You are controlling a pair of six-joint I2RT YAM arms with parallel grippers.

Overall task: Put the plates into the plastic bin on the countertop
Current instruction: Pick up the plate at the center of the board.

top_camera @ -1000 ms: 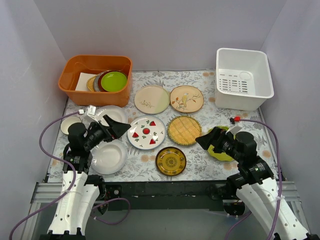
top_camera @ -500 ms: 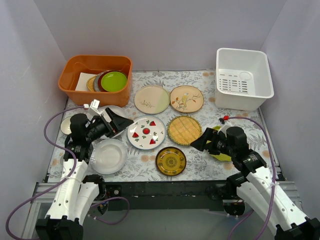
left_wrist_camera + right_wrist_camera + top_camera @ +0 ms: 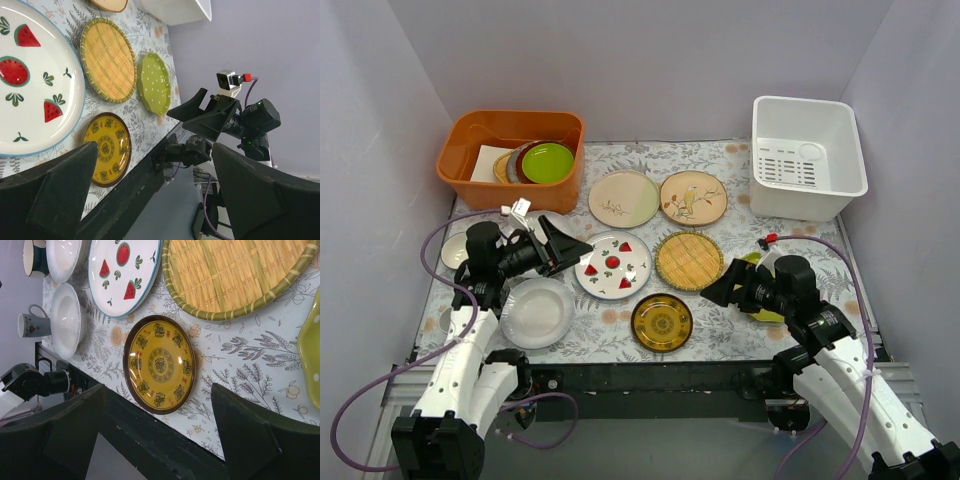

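The left arm (image 3: 470,352) rises from its base and bends at the elbow, so its wrist points to the right. The left gripper (image 3: 570,255) has its jaws spread wide and holds nothing. The right arm (image 3: 840,372) mirrors this pose with its wrist turned left. The right gripper (image 3: 713,282) is also spread wide and holds nothing. The two grippers face each other, well apart.
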